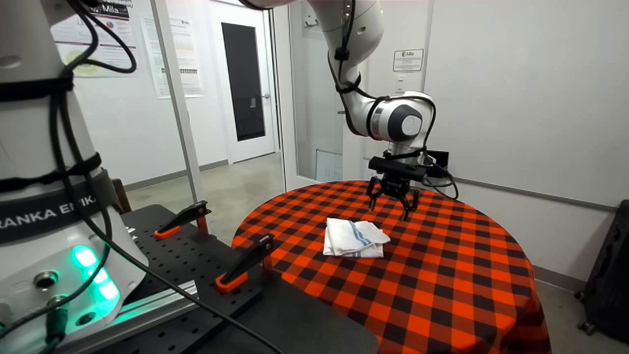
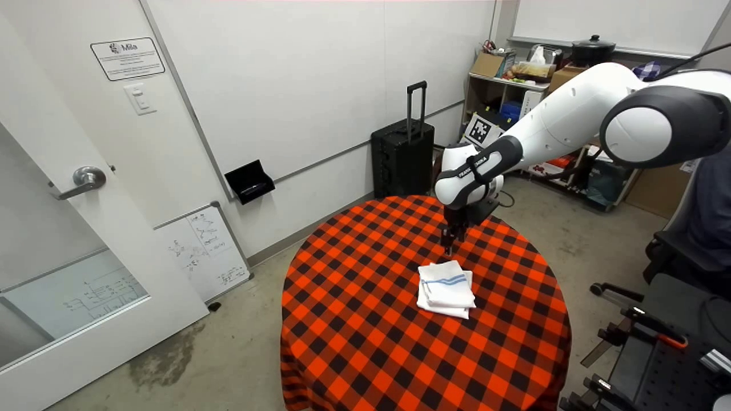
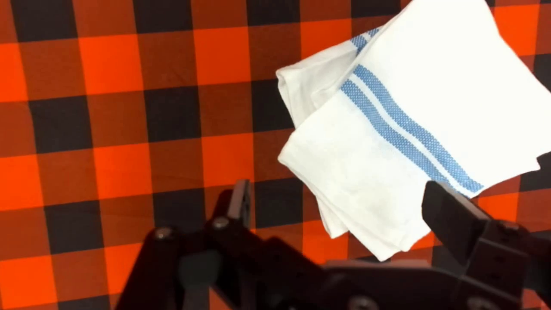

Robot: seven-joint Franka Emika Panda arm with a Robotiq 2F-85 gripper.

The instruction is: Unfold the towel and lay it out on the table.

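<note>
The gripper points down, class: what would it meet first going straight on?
Probably the towel: in the wrist view it shows between the open jaws of the gripper. Depth is unclear; bare table beside it is possible.

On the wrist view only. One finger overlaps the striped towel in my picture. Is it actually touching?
Observer: No. In both exterior views the gripper hovers over the table, with a gap between it and the towel.

Operator: Copy. My frame cuts the towel off at the top and right. Does any of it hang over the table's rim?

Observer: No. Both exterior views show its full outline: it lies folded, well inside the table's round edge.
</note>
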